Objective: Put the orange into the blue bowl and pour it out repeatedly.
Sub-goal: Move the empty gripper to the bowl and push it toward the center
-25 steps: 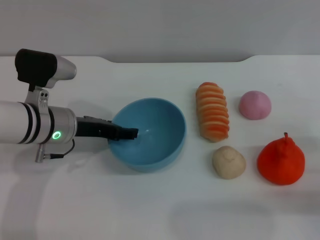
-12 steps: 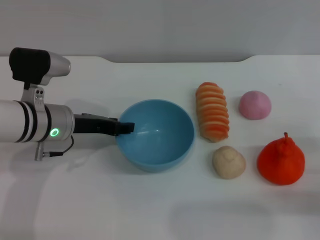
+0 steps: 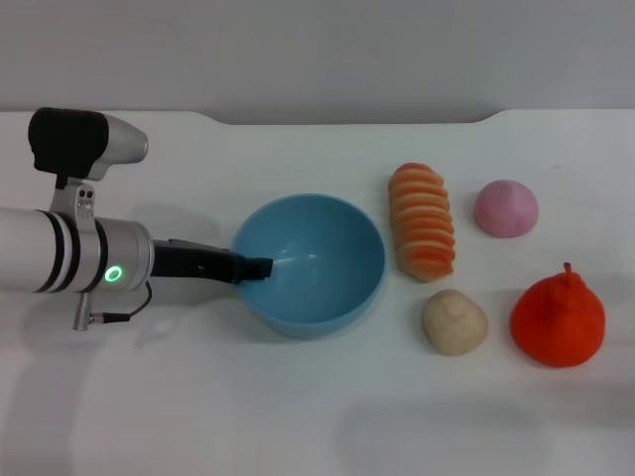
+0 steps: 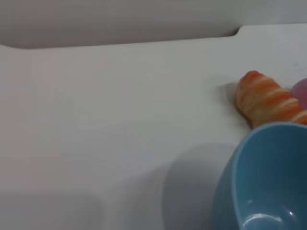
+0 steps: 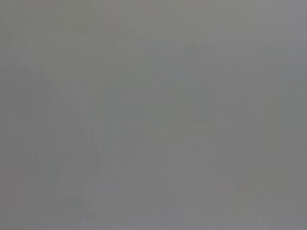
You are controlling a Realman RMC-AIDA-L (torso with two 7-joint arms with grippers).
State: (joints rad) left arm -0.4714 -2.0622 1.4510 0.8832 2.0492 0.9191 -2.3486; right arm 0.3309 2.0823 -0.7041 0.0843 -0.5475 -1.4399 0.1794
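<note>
The blue bowl (image 3: 327, 288) stands upright and empty on the white table, left of centre. My left gripper (image 3: 256, 267) reaches in from the left and is closing on the bowl's left rim, one dark finger over the rim on the inside. The left wrist view shows the bowl's rim and inside (image 4: 268, 182) close up. The orange (image 3: 558, 322), red-orange with a stem nub, lies on the table at the near right, well apart from the bowl. My right gripper is out of view; the right wrist view shows only plain grey.
A ribbed orange-and-cream roll (image 3: 423, 220) lies just right of the bowl and also shows in the left wrist view (image 4: 266, 98). A pink dome (image 3: 506, 208) sits at the far right. A beige ball (image 3: 453, 321) lies between the bowl and the orange.
The bowl was tipped a second ago and has come back upright, shifted slightly right. My left arm moved slightly left and then dipped a little. The orange has not moved.
</note>
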